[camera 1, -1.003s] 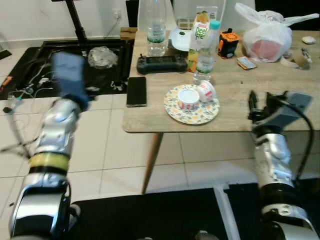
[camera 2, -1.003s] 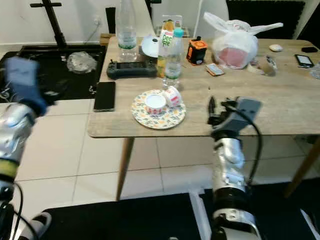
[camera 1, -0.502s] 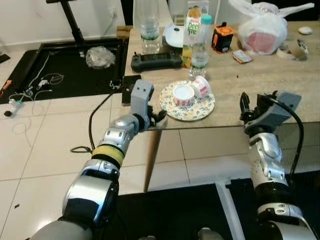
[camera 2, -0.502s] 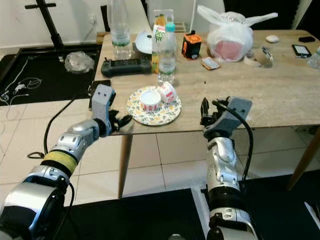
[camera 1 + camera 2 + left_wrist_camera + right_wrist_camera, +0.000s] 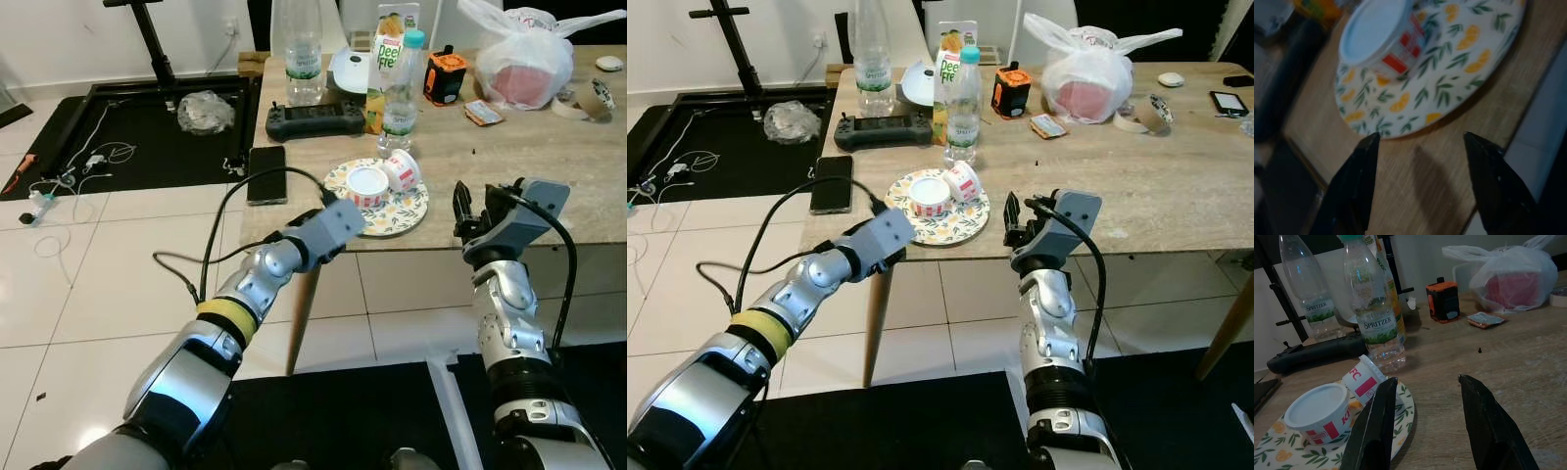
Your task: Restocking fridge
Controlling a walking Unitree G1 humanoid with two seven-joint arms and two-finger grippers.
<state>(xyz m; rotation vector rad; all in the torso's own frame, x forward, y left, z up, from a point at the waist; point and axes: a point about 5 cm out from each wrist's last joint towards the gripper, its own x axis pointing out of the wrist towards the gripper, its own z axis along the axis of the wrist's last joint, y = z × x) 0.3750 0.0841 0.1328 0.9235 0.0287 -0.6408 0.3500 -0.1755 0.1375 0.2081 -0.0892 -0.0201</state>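
A pale wooden table [image 5: 549, 166] fills the upper right, one slanted leg [image 5: 301, 313] showing under its near corner. Below it runs a floor of large cream tiles [image 5: 98, 284] with grey grout. Off to the left lies a black mat [image 5: 147, 147], and a black stand [image 5: 152, 39] rises against the white wall [image 5: 59, 39]. Light is even and bright.

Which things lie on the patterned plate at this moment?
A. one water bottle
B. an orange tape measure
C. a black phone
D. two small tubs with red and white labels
D: two small tubs sit on the patterned plate, one upright with its white lid on and one tipped on its side.
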